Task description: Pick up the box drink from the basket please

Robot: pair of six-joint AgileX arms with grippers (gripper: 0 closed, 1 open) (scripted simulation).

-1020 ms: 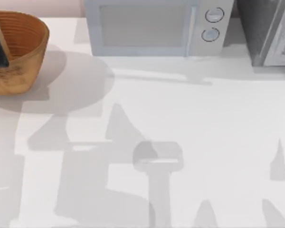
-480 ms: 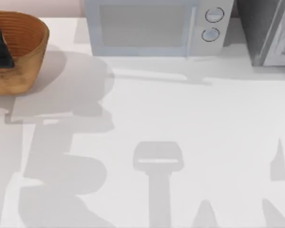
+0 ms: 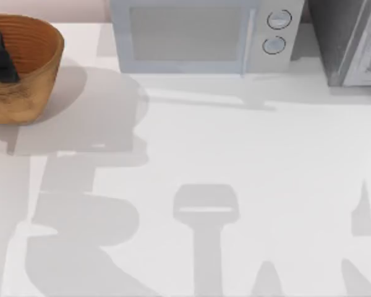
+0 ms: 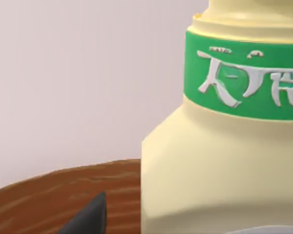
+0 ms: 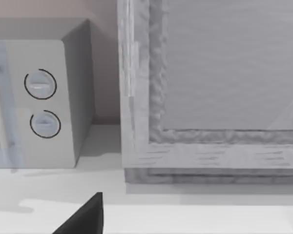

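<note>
Filling the right of the left wrist frame, the box drink (image 4: pixel 224 161) stood upright over the basket (image 4: pixel 53 195); rigid, light, smooth-walled, it seemed best pinched across its flat body below the label band (image 4: pixel 244 78). Whether the left gripper (image 3: pixel 0 62), dark at the top view's upper left, pinched it could not be told. Farther off stood the microwave (image 3: pixel 198 37).
</note>
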